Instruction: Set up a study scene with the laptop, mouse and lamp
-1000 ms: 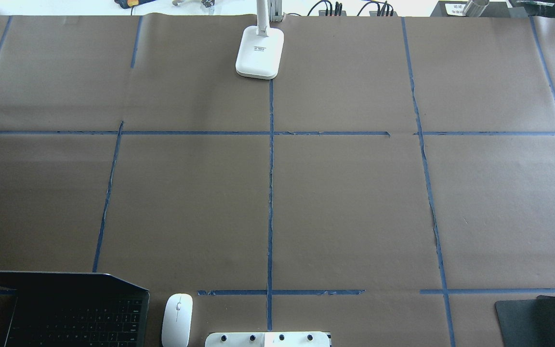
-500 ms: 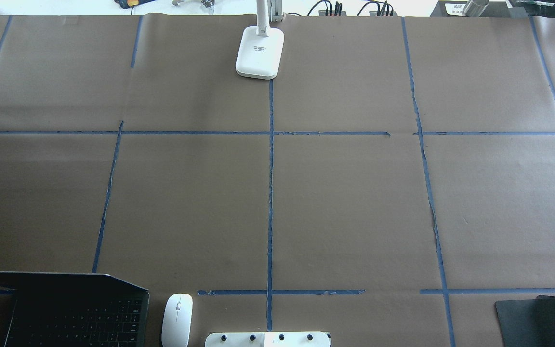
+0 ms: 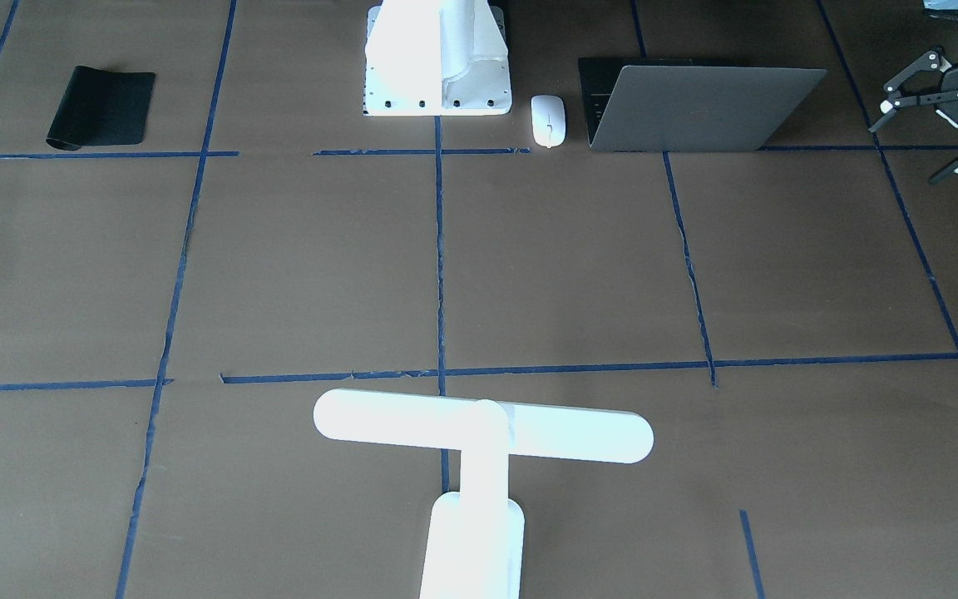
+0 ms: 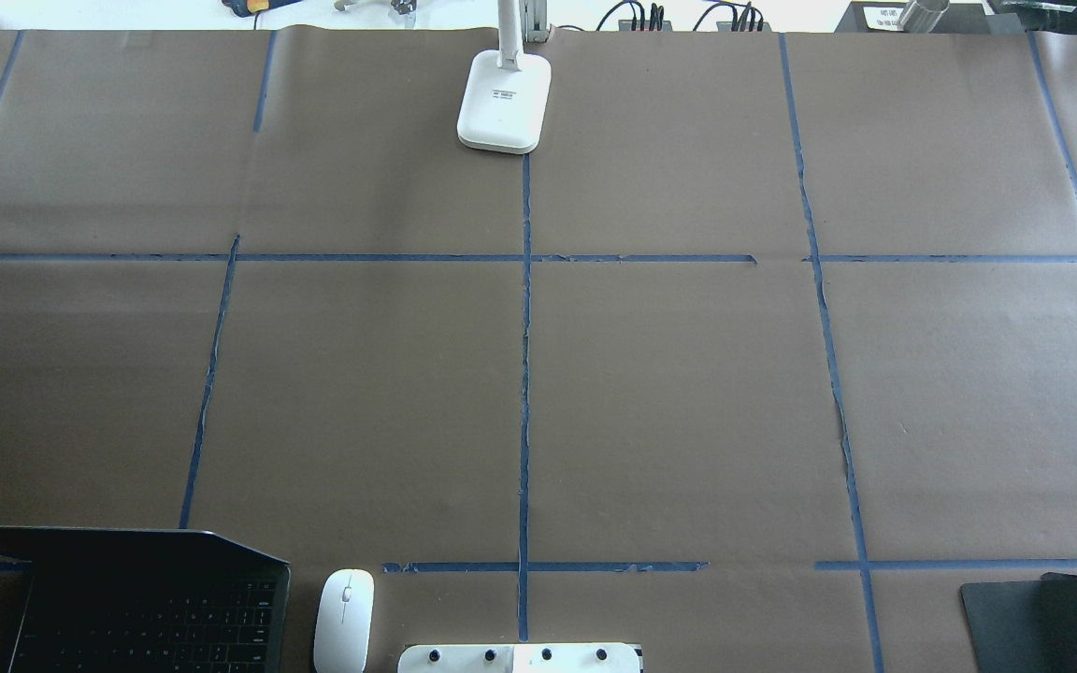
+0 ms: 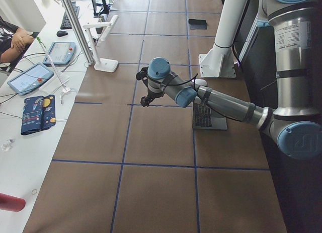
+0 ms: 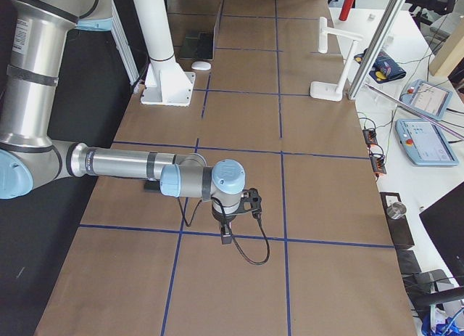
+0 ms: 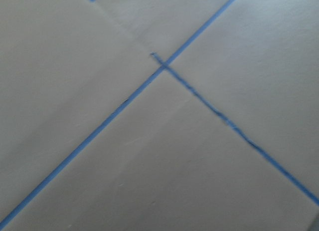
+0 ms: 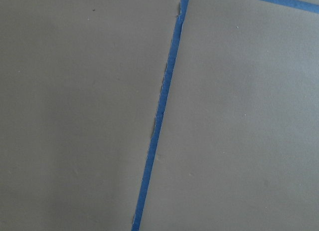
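Overhead exterior showed the laptop (image 4: 127, 598) open at the near left corner of the table's brown paper (image 4: 688, 402), its long side running across the table, keys toward the robot and the lid's back toward the far edge. The mouse (image 4: 344, 617) lay just right of it, apart from it, between the laptop and the white pedestal (image 4: 520, 659), its long axis pointing at the far edge. The lamp (image 4: 501, 103) stood at the middle of the far edge on the centre tape line, base lengthwise toward the robot; in the front-facing view its bar head ran crosswise. A black mouse pad (image 4: 1029, 622) sat at the near right corner.

The left arm reached out low and nearly level above the laptop's side of the table, and the left gripper (image 3: 918, 137) hung with fingers spread wide, holding nothing. The right arm stretched level over the paper, the right gripper (image 6: 226, 234) pointing down near a tape crossing; it was fully open. Nothing in the overhead view had shifted from a second before.
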### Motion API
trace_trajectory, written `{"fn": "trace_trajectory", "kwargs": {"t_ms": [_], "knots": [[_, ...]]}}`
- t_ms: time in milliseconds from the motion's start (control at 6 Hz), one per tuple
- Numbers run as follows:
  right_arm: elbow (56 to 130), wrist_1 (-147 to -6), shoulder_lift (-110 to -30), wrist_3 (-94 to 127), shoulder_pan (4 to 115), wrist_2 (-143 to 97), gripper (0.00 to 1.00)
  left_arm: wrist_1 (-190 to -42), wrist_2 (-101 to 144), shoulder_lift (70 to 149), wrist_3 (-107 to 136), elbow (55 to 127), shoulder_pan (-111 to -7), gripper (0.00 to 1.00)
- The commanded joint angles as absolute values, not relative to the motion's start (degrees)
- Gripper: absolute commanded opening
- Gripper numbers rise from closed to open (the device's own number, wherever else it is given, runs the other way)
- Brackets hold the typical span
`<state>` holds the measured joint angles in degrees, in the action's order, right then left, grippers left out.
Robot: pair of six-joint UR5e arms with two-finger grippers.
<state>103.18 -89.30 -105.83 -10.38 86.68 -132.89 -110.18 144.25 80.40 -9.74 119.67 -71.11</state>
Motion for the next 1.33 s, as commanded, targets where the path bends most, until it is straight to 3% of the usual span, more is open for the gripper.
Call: {"fn": "trace_trajectory", "kwargs": {"t_ms": [0,500,833,1167], "knots": [[103.01,-89.38,-105.91,-10.37,86.66,-132.89,1.0,-111.53,144.05,77.45,-9.49,127.49,-61.65,1.0],[102.83,-89.38,-105.91,-10.37,86.66,-132.89,1.0,-112.06,136.88,76.73,-10.28,131.75,-45.75,0.99],[102.83,-89.38,-105.82,-10.37,86.66,-132.89,1.0,-111.97,135.0,75.25,-15.78,131.57,-42.54,0.97],[102.83,-89.38,-105.82,-10.37,86.66,-132.89,1.0,-111.8,135.0,74.88,-16.0,130.52,-41.31,0.85]]}}
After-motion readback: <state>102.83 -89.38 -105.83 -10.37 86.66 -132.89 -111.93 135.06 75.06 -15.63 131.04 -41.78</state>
